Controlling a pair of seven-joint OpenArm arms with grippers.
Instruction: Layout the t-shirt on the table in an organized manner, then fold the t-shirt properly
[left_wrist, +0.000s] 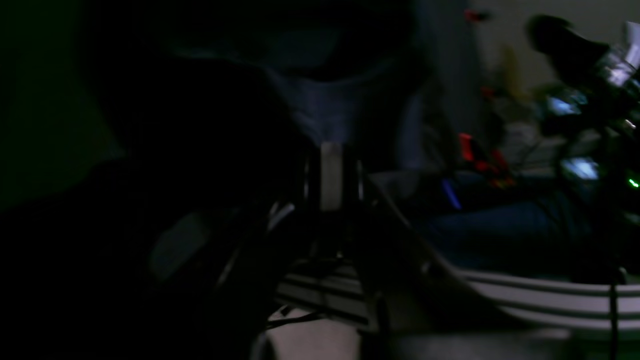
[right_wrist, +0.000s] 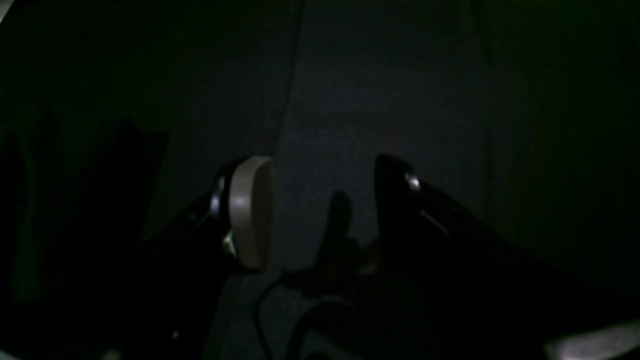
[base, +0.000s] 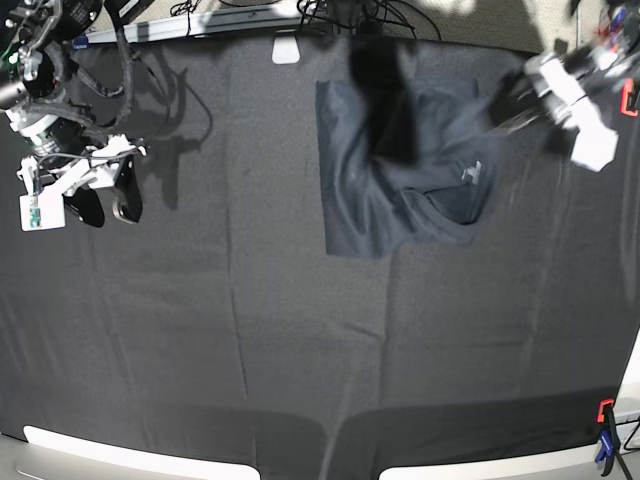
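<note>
- the t-shirt (base: 400, 170) lies on the far right part of the black surface (base: 200, 330), bunched and partly doubled over, with creases and a small white label showing; it is not spread flat.
- judged from this, laying out is unfinished and no neat fold has been made yet; both steps are left.
- the left gripper (base: 505, 100) is at the shirt's right edge, blurred in the base view; its fingers (left_wrist: 331, 175) are pressed together, and bluish cloth seems pinched at their tips, though the dark picture leaves this unsure.
- the right gripper (base: 105, 200) hangs far to the other side, well apart from the shirt, fingers (right_wrist: 250, 210) spread wide and holding nothing.
- only the base view shows the whole shirt and both arms; the left wrist view alone shows the closed fingertips near cloth; the right wrist view alone shows the wide gap over bare black fabric.
</note>
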